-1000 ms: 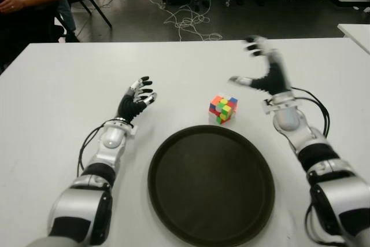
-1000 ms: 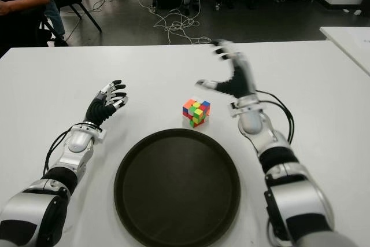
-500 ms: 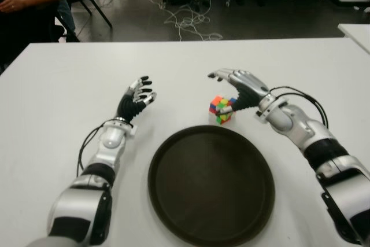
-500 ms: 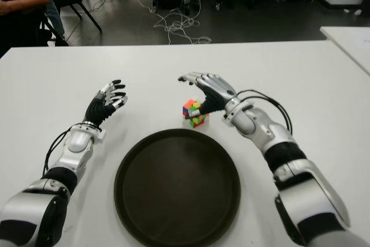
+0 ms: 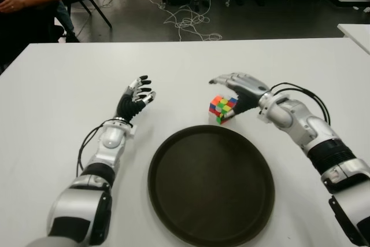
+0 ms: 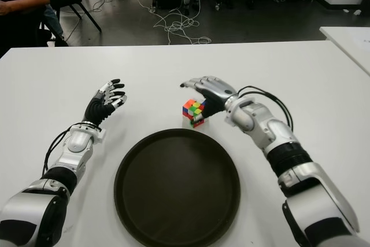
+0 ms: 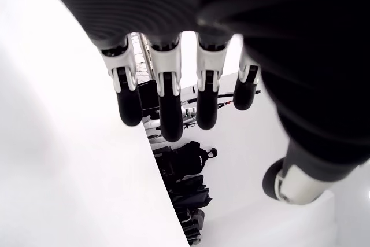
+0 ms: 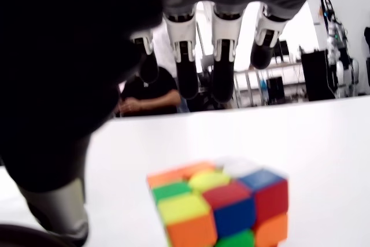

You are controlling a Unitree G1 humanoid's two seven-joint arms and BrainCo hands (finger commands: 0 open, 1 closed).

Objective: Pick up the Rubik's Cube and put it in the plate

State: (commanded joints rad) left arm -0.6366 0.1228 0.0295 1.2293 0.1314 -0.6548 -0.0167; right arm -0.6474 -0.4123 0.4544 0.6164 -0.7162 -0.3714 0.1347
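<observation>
One bare plate (image 5: 210, 186), Rubik's Cube (image 5: 222, 109) beside it, right hand (image 5: 241, 85) at the cube

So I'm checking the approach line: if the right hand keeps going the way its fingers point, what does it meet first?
Probably the Rubik's Cube: the right hand is open with the cube just ahead of its palm, fingers pointing past it over bare table. Depth is unclear.

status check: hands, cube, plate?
Right hand open, arched around the multicoloured Rubik's Cube, no grasp. Cube on white table, just beyond round dark plate. Left hand open, idle left of cube. Path clear.
</observation>
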